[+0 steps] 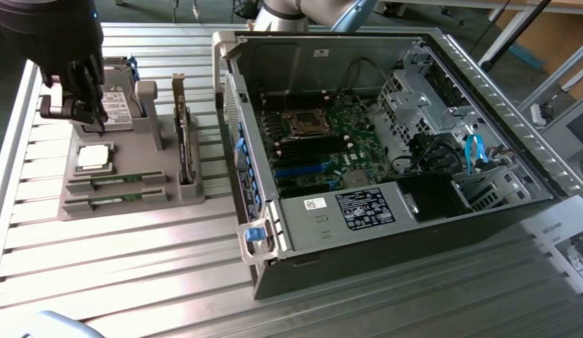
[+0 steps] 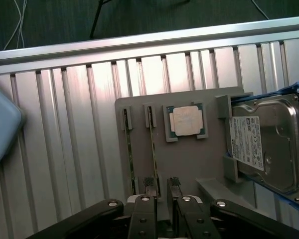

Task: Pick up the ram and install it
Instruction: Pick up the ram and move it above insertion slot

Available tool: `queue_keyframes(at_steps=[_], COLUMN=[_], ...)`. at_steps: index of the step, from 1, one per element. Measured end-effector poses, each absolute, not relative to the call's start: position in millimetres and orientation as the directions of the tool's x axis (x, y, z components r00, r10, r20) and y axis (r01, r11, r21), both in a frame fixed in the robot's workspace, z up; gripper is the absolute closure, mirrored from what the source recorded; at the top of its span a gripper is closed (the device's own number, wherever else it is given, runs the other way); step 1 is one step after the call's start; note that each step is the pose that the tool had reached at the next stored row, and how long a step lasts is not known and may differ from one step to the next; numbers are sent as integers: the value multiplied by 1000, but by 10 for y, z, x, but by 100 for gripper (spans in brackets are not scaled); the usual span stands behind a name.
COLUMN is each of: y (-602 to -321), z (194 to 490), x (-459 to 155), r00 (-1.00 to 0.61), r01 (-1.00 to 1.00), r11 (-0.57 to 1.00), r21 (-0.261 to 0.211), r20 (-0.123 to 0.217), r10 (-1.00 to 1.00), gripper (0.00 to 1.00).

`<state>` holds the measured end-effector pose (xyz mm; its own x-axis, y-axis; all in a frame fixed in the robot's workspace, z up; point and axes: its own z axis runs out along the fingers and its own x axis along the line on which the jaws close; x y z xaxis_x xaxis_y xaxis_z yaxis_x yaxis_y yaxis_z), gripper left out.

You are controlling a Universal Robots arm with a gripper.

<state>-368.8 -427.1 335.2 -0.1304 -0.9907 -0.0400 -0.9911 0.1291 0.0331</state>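
Two ram sticks stand on edge in slots of a grey holder (image 1: 132, 211): one ram stick (image 1: 117, 182) nearer the processor chip, the other ram stick (image 1: 113, 201) at the holder's front edge. In the wrist view they appear as thin green strips, the ram stick (image 2: 153, 152) by the chip and the outer ram stick (image 2: 130, 157). My black gripper (image 1: 92, 118) hangs above the holder's far end, by the hard drive. Its fingers (image 2: 149, 188) are open with nothing between them, and my gripper (image 2: 162, 189) sits above the end of the sticks, touching neither.
The holder also carries a square silver processor chip (image 2: 185, 121), a hard drive (image 2: 266, 144) and an upright card (image 1: 184, 141). An open computer case (image 1: 386, 141) lies to the exterior view's right, its motherboard's memory slots (image 1: 296, 151) exposed. Ribbed metal table (image 1: 132, 267) all around.
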Motion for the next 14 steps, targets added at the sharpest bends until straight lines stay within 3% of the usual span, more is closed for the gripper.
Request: queue_keyframes(at_steps=[14], y=[-4271], z=[3239], x=[-3688], r00=[-130], r01=[-991], r11=[129], r21=[33], r20=[-40], r10=[-991], gripper=[76])
